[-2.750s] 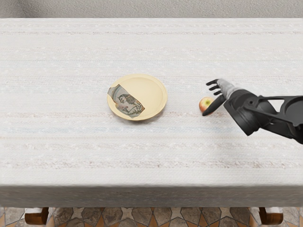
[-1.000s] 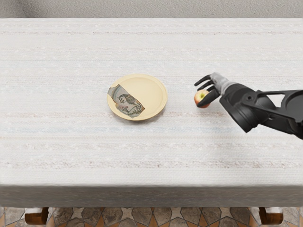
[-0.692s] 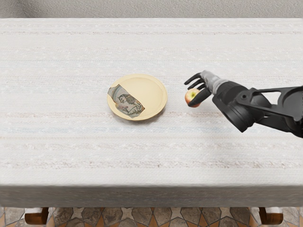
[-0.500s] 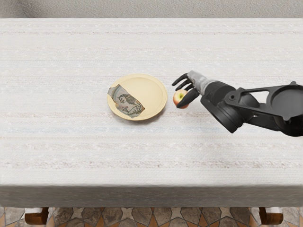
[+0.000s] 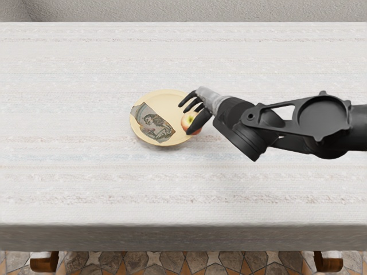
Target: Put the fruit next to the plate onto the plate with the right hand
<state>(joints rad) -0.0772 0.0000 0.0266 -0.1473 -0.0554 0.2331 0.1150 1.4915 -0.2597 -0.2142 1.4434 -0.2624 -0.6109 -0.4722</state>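
Observation:
A round cream-yellow plate (image 5: 162, 103) with a printed picture on its left half lies at the middle of the table. A small red-and-yellow apple (image 5: 188, 122) is held over the plate's right edge. My right hand (image 5: 194, 112), dark-fingered on a black arm that comes in from the right, is shut on the apple, its fingers curled around it from above and from the right. I cannot tell whether the apple touches the plate. The left arm is out of view.
The pale, striped table (image 5: 86, 172) spans the whole view, with its front edge low in the picture. The black forearm (image 5: 298, 129) stretches across the table's right half.
The right hand closed on the apple where it lay to the right of the plate, lifted it and carried it left. It now hangs over the plate's right edge.

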